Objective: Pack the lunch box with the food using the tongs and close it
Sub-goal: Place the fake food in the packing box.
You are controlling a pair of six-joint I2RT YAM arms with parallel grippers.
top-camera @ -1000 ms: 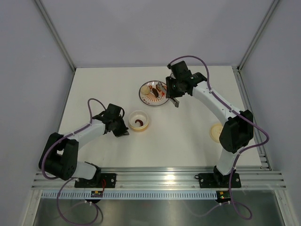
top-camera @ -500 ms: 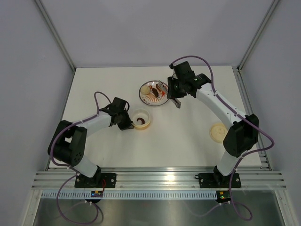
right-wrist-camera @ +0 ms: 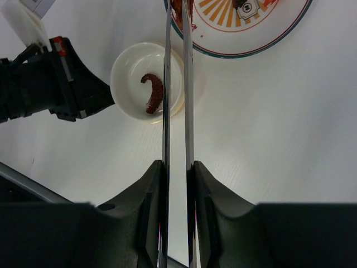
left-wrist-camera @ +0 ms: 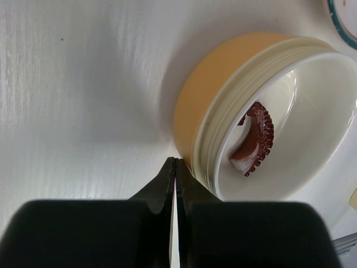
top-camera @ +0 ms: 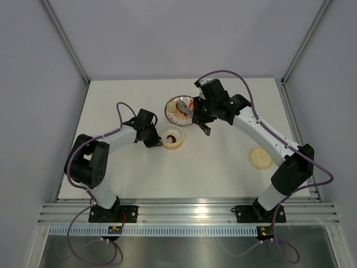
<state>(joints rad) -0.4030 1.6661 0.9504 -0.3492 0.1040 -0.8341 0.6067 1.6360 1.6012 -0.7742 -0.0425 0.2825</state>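
The lunch box (top-camera: 172,143) is a cream-yellow round tub (left-wrist-camera: 203,106) (right-wrist-camera: 124,70) on the white table, left of centre. One curled brown-red piece of food (left-wrist-camera: 257,139) (right-wrist-camera: 153,94) lies inside it. My left gripper (left-wrist-camera: 175,162) (top-camera: 152,136) is shut and empty, its tips against the tub's outer wall on the left. My right gripper (right-wrist-camera: 177,164) (top-camera: 203,114) is shut on the silver tongs (right-wrist-camera: 166,84). The tongs' tips reach the near edge of the patterned plate (right-wrist-camera: 262,40) (top-camera: 173,116), with a brown piece (right-wrist-camera: 179,12) between them. More food (top-camera: 182,106) lies on the plate.
A flat cream lid (top-camera: 260,157) lies at the right, beside the right arm's lower link. Metal frame posts stand at the table's far corners (top-camera: 85,78), and a rail (top-camera: 189,209) runs along the near edge.
My left gripper has swung right to the tub and nudged it a little right and away. My right arm has shifted left, carrying the tongs over the plate's near edge.
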